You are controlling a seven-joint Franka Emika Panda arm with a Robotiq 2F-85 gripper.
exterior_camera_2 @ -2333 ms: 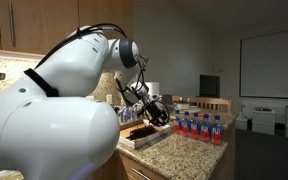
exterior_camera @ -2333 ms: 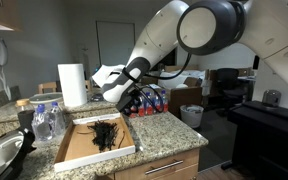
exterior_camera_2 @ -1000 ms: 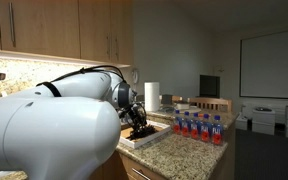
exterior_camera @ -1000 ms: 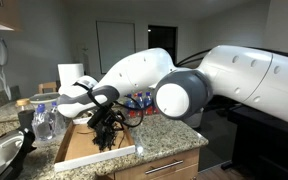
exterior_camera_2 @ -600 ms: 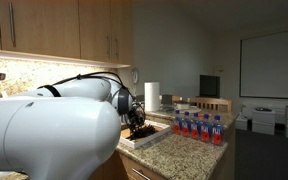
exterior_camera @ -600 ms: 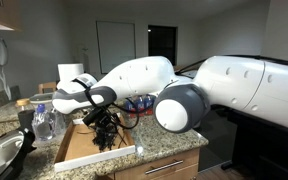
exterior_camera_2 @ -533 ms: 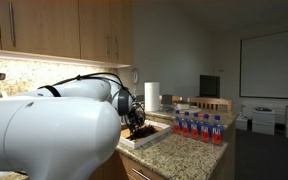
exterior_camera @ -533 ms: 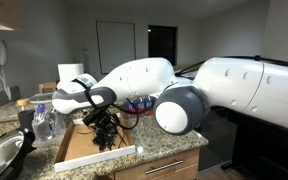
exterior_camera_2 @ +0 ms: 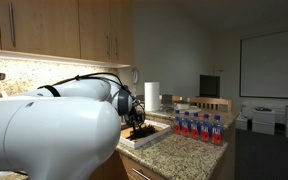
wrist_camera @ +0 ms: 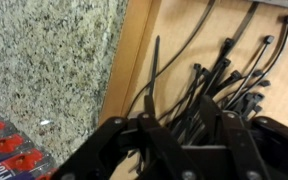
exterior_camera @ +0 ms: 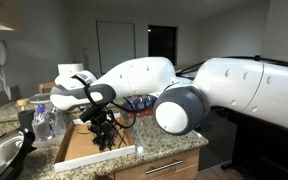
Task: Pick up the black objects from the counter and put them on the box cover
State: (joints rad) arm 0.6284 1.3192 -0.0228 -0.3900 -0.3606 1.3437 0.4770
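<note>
Wooden wall cabinets [exterior_camera_2: 74, 35] — pale walls [exterior_camera_2: 174, 45], white door [exterior_camera: 112, 40], wall screen [exterior_camera_2: 271, 65] — dim light

Speckled polished granite counter [wrist_camera: 54, 60], matt cardboard box cover [wrist_camera: 184, 25], thin plastic-looking black objects [wrist_camera: 219, 80]

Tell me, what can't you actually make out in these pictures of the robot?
- Wrist view: black objects tangle across the claw, hiding whether any is gripped; bottom edge cuts the claw off.
- Exterior view: claw and black objects merge, too small to separate.
- Exterior view: white arm hides part of the box cover.
</note>
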